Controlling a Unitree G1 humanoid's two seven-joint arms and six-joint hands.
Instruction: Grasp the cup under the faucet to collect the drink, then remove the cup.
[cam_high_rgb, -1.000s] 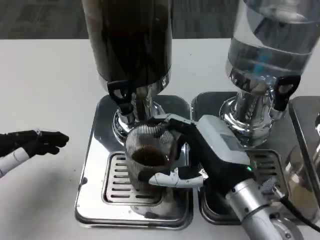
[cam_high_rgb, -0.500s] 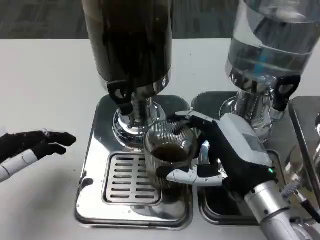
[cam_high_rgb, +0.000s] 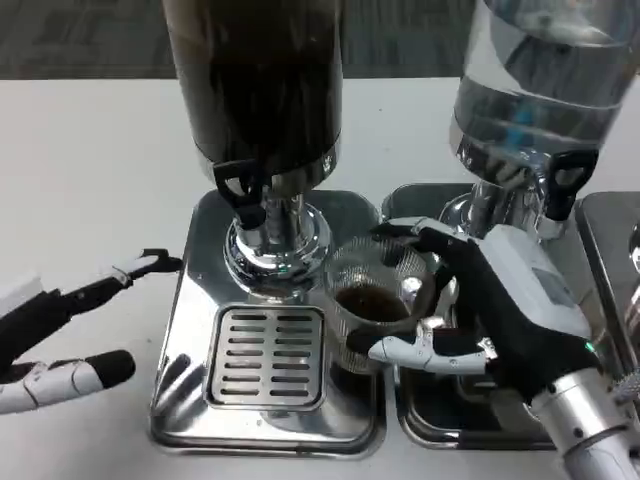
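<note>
A ribbed clear cup (cam_high_rgb: 375, 295) with dark drink in its bottom hangs over the seam between the two drip trays. My right hand (cam_high_rgb: 500, 310) grips it from the right, fingers wrapped round its far and near sides. The black-handled faucet (cam_high_rgb: 243, 192) of the dark drink dispenser (cam_high_rgb: 258, 90) sits to the cup's upper left, with nothing beneath it but the slotted grate (cam_high_rgb: 265, 355). My left hand (cam_high_rgb: 70, 335) hovers over the table left of the tray, fingers spread and holding nothing.
A clear water dispenser (cam_high_rgb: 535, 90) with its own black faucet (cam_high_rgb: 565, 180) stands at the right on a second steel tray (cam_high_rgb: 430, 425). The left steel drip tray (cam_high_rgb: 195, 300) lies under the dark dispenser. White table surrounds both.
My right hand has carried the cup rightward from under the dark faucet off the grate. My left hand has moved right toward the tray and spread its fingers.
</note>
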